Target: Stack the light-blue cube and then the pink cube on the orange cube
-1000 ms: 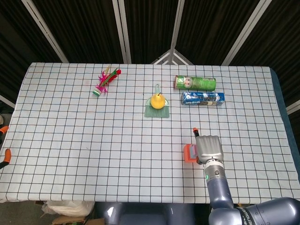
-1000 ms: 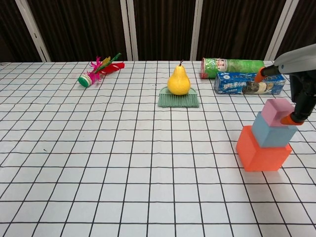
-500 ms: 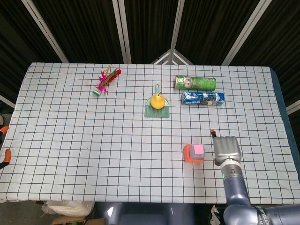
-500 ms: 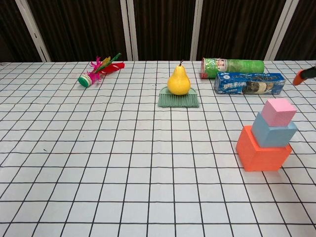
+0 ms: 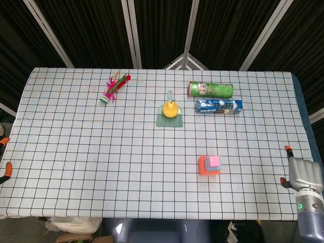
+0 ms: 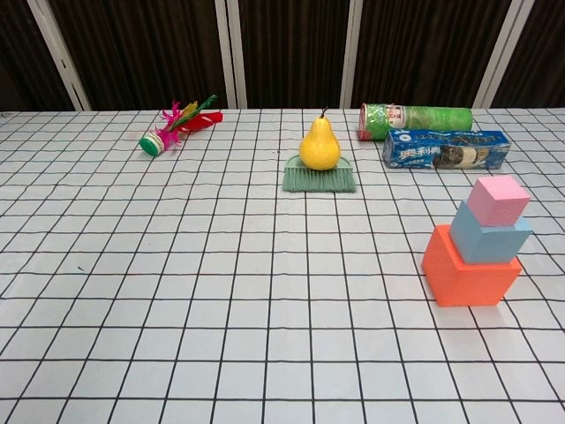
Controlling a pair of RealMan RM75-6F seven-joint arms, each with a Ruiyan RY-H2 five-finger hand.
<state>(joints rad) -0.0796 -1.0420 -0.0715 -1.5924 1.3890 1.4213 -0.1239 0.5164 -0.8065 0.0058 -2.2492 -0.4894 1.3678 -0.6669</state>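
Observation:
The three cubes stand stacked right of the table's middle. In the chest view the orange cube [image 6: 466,272] is at the bottom, the light-blue cube [image 6: 490,235] sits on it, and the pink cube [image 6: 497,200] is on top, each slightly turned. From above, the pink cube [image 5: 214,161] covers only a small part of the stack, with the orange cube [image 5: 201,165] showing at its left. My right hand [image 5: 305,174] hangs over the table's right front corner, far from the stack, holding nothing. Only orange tips of my left hand [image 5: 4,171] show at the far left edge.
A yellow pear [image 6: 320,143] sits on a green brush [image 6: 320,176] at mid-table. A green can [image 6: 415,118] and a blue cookie packet [image 6: 446,149] lie at the back right. A feathered shuttlecock [image 6: 172,128] lies at the back left.
My right hand let go of the pink cube and drew away to the right, leaving the chest view. The stack stayed in place.

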